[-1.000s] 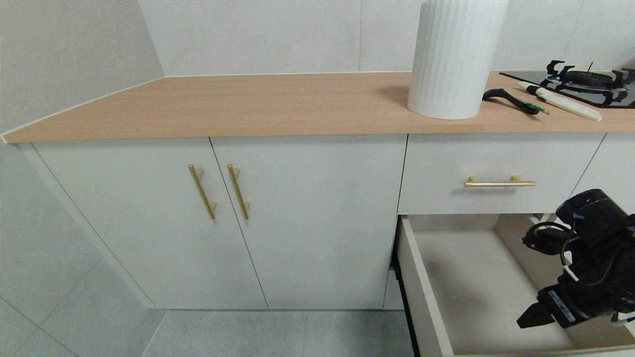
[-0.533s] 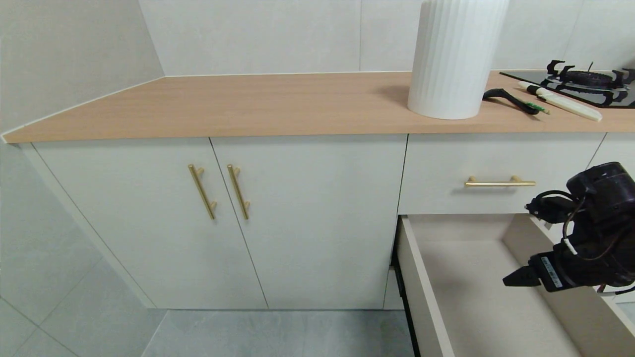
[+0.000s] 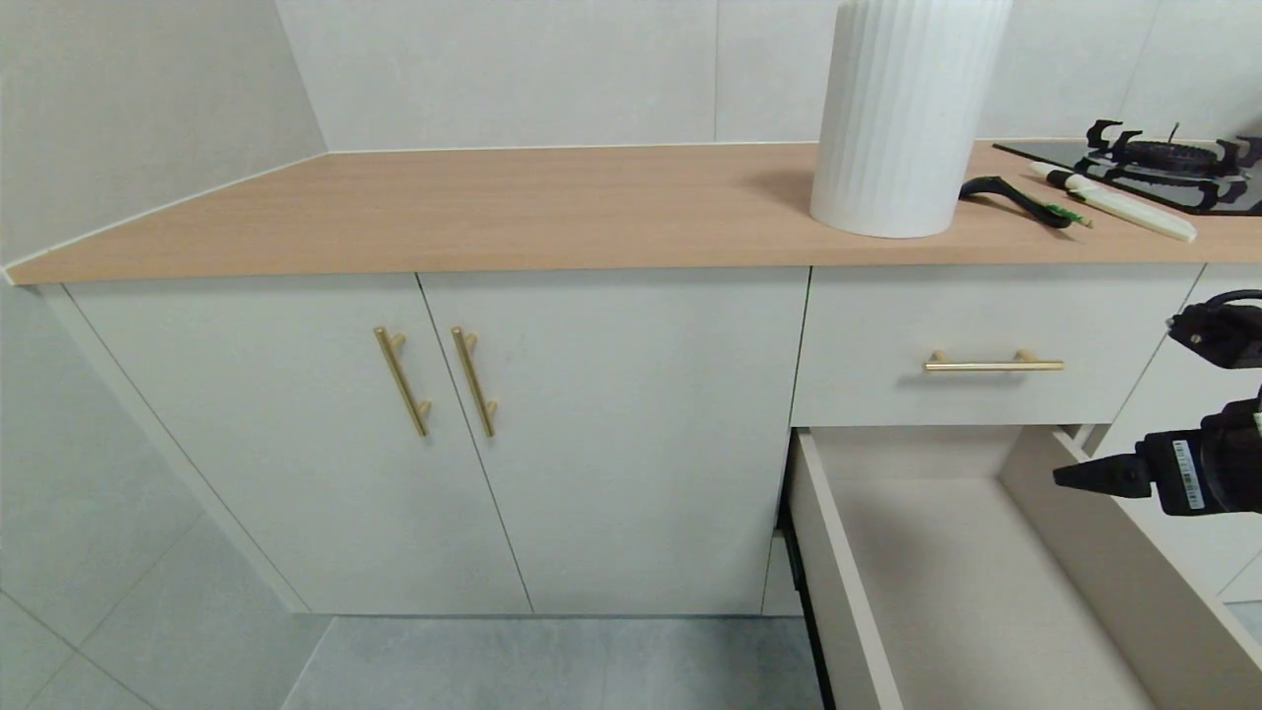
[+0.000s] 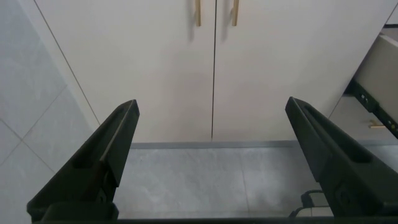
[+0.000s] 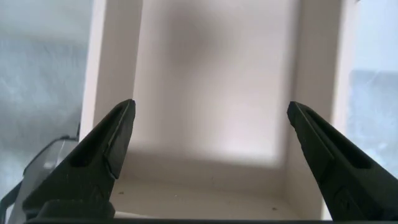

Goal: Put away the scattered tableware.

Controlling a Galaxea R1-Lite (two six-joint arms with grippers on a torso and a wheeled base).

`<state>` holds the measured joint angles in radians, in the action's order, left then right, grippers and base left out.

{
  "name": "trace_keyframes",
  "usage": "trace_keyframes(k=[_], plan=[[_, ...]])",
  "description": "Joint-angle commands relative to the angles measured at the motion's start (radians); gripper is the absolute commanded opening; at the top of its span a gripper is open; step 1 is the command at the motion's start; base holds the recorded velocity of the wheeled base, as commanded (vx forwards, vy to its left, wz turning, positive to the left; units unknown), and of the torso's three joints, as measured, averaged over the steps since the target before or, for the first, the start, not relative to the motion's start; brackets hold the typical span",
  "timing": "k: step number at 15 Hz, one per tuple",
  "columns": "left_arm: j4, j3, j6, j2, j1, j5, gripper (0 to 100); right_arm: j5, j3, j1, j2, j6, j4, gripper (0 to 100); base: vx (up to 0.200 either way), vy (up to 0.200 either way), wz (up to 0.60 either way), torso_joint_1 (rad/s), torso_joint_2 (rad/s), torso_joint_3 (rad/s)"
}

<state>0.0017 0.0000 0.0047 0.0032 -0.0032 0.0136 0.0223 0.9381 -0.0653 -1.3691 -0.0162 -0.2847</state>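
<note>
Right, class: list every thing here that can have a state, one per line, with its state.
Lower drawer, pulled open.
Upper drawer, shut.
Cabinet doors, both shut.
Left hand, open, holding nothing.
Right hand, open, holding nothing.
White vase, upright on the counter.
Black-handled utensil, lying flat.
Long white utensil, lying flat.

Right gripper above open drawer; black utensil, white knife beside ribbed vase.

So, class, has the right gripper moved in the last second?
Yes: the right gripper has risen from low over the open drawer toward the level of the brass drawer handle, shifting rightward.
</note>
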Motion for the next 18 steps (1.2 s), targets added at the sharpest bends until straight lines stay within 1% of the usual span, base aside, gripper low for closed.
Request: trace_keyframes(k=[1, 5, 8, 13, 15, 16, 17, 18], plan=[[0.0, 0.0, 0.0, 0.001, 0.0, 0.0, 100, -0.005, -0.005, 0.004, 0.07, -0.021, 0.001, 100, 0.0, 0.0, 0.0, 0.027, -0.06, -0.007], [0.0, 0.0, 0.0, 0.001, 0.0, 0.0, 100, -0.007, -0.004, 0.004, 0.091, -0.025, 0.001, 100, 0.0, 0.0, 0.0, 0.106, -0.26, -0.226], [0.0, 0.0, 0.0, 0.001, 0.0, 0.0, 100, -0.007, -0.004, 0.004, 0.087, -0.025, 0.001, 100, 0.0, 0.0, 0.0, 0.074, -0.53, -0.282], [0.0, 0.0, 0.0, 0.001, 0.0, 0.0, 100, -0.009, -0.002, 0.004, 0.081, -0.027, 0.009, 100, 0.0, 0.0, 0.0, 0.237, -0.48, -0.276], [0.0, 0.0, 0.0, 0.001, 0.0, 0.0, 100, -0.007, 0.001, 0.012, 0.081, -0.025, 0.048, 100, 0.0, 0.0, 0.0, 0.215, -0.48, -0.276], [0.0, 0.0, 0.0, 0.001, 0.0, 0.0, 100, -0.004, 0.016, 0.024, 0.073, -0.025, 0.087, 100, 0.0, 0.0, 0.0, 0.183, -0.42, -0.237], [0.0, 0.0, 0.0, 0.001, 0.0, 0.0, 100, -0.013, 0.076, 0.033, 0.025, -0.025, 0.119, 100, 0.0, 0.0, 0.0, 0.105, -0.22, -0.124], [0.0, 0.0, 0.0, 0.001, 0.0, 0.0, 100, -0.036, 0.18, 0.036, -0.042, -0.016, 0.104, 100, 0.0, 0.0, 0.0, 0.061, -0.12, -0.076]])
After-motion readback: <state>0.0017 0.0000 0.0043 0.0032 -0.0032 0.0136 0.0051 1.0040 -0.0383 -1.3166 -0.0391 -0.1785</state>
